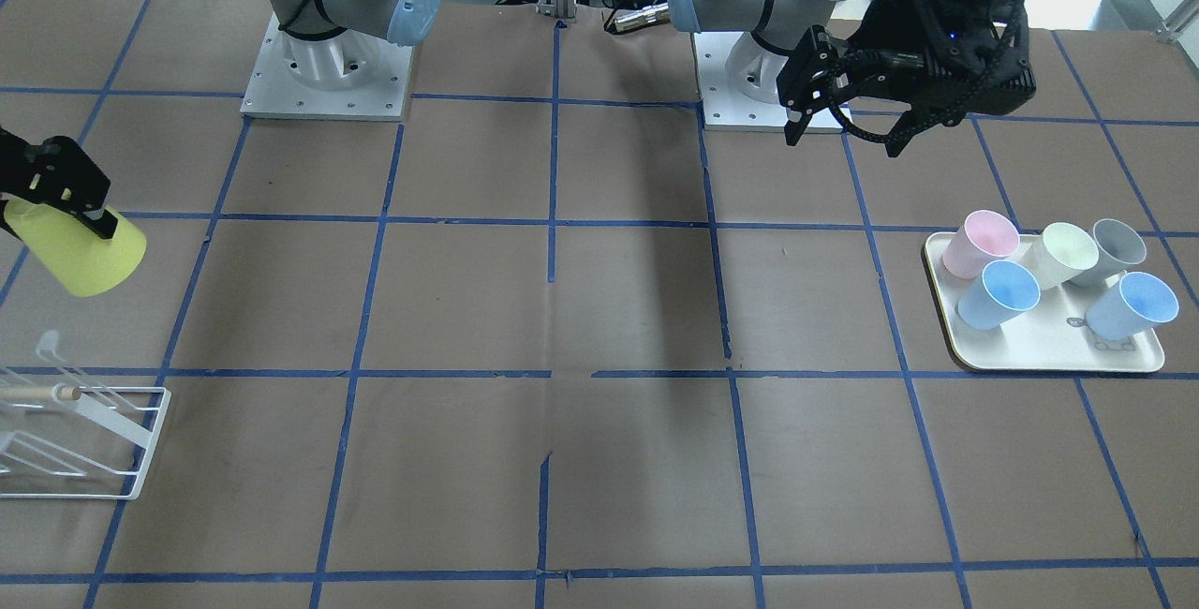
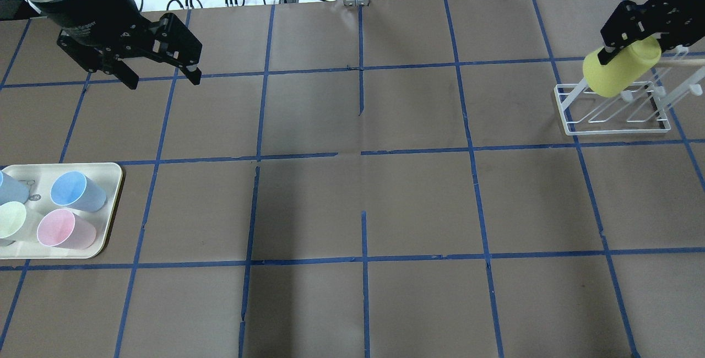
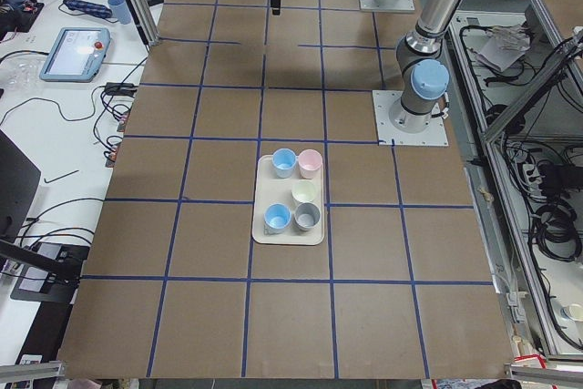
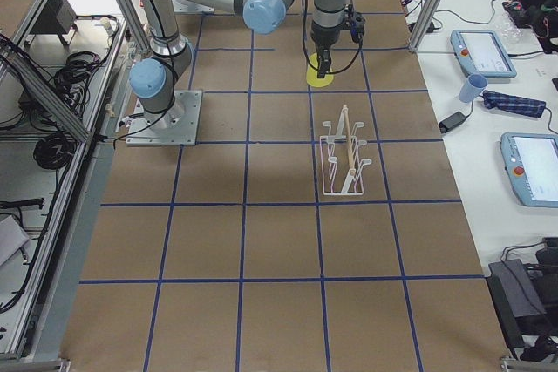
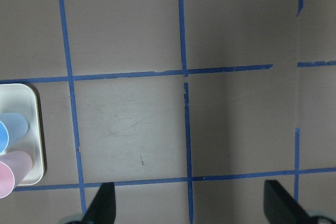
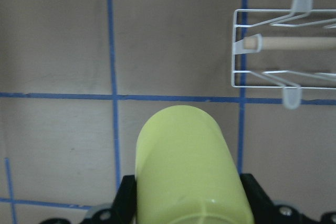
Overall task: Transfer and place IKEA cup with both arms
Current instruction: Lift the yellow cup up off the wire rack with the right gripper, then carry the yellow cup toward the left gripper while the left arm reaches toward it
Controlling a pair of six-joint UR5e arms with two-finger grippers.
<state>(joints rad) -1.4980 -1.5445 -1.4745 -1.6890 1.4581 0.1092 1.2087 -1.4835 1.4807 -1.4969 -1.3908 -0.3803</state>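
Jaws of the black right gripper (image 2: 639, 44) pinch the small bright yellow tapered plastic cup (image 2: 619, 74) aloft near the white wire rack (image 2: 617, 129) by the brown table's (image 2: 418, 204) right edge, the black left gripper (image 2: 163, 74) spread and empty; light, stiff, likely slick, it seems best gripped across its wall.

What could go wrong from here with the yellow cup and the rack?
1. The right gripper holds the yellow cup tilted, pinched near its base end. It might slip or twist when it meets a peg.
2. The rack is thin wire and looks loose. A cup or finger that catches a prong could shove or tip it.
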